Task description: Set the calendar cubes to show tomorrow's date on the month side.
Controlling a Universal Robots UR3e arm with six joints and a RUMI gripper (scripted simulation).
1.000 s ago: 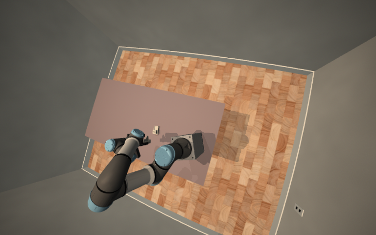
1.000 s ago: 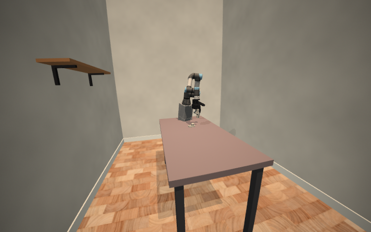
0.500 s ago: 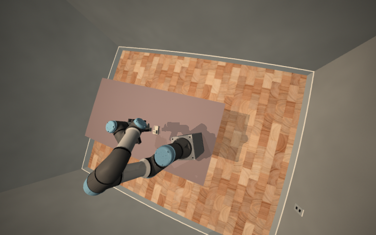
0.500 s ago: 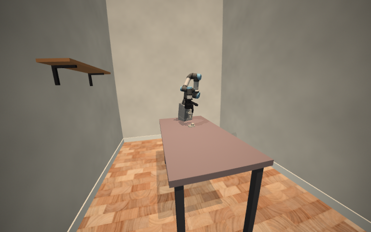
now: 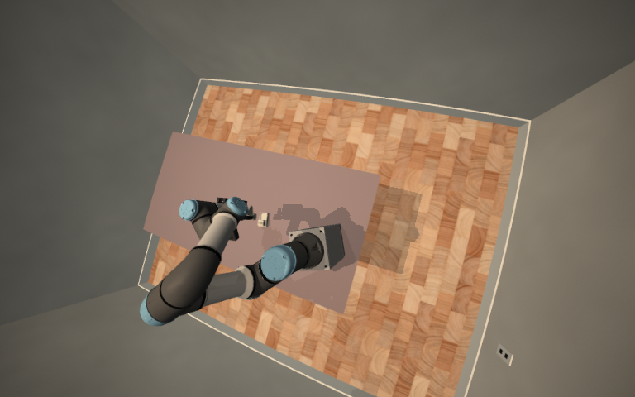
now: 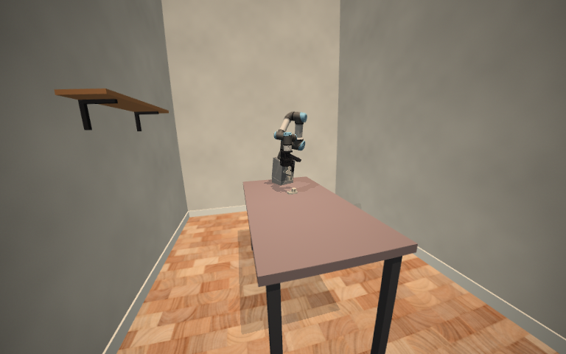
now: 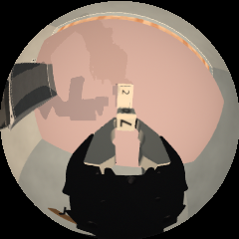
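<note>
In the wrist view my gripper (image 7: pixel 125 119) is shut on a cream date cube (image 7: pixel 125 123) whose visible face shows a 7. Beyond the fingertips the calendar tray (image 7: pixel 124 99) sits on the table with the other cube in it, showing a 2 on top. In the top view the tray (image 5: pixel 263 218) lies just right of my gripper (image 5: pixel 249 213). In the exterior view my gripper (image 6: pixel 288 171) hangs above the table, a little behind and above the tray (image 6: pixel 292 192). The side with the month's name is too small to read.
The arm's grey base block (image 5: pixel 322 246) stands on the pink table near its edge, close to the tray. It also shows in the exterior view (image 6: pixel 278 172). A wooden shelf (image 6: pixel 110 99) is on the left wall, far from the table.
</note>
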